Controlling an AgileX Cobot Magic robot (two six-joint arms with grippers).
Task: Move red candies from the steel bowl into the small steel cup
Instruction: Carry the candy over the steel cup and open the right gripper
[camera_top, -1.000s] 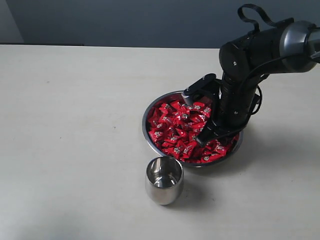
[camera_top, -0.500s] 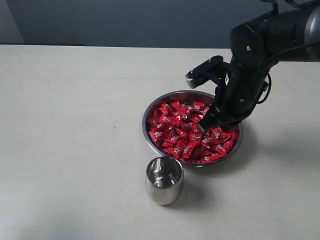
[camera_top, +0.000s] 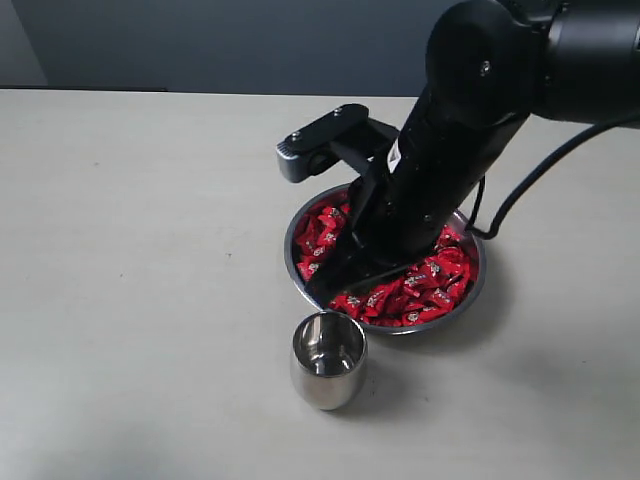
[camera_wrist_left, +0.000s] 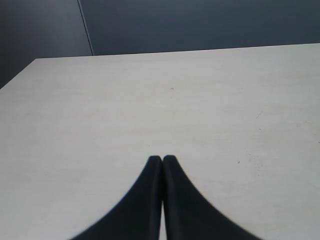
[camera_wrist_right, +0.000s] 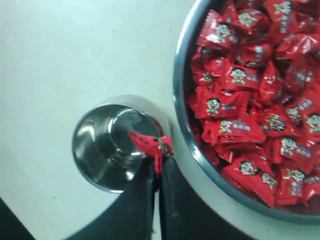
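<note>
The steel bowl (camera_top: 473, 288) (camera_wrist_right: 184, 120) holds a heap of red candies (camera_top: 430, 280) (camera_wrist_right: 260, 100). Just in front of it stands the small steel cup (camera_top: 328, 360) (camera_wrist_right: 107, 145), which looks empty. My right gripper (camera_wrist_right: 157, 159) (camera_top: 322, 292) is shut on one red candy (camera_wrist_right: 150, 144), hanging above the gap between bowl and cup, near the cup's rim. The arm hides the bowl's middle in the exterior view. My left gripper (camera_wrist_left: 162, 159) is shut with nothing in it, over bare table; it is out of the exterior view.
The pale table (camera_top: 140, 250) stretches wide to the left of the bowl and cup. A dark wall (camera_top: 250, 40) runs along the table's far edge. The right arm's cable (camera_top: 540, 170) loops beside the bowl.
My right gripper has risen out of the bowl with one candy pinched in it and swung left and forward toward the cup. The bowl and cup have stayed put.
</note>
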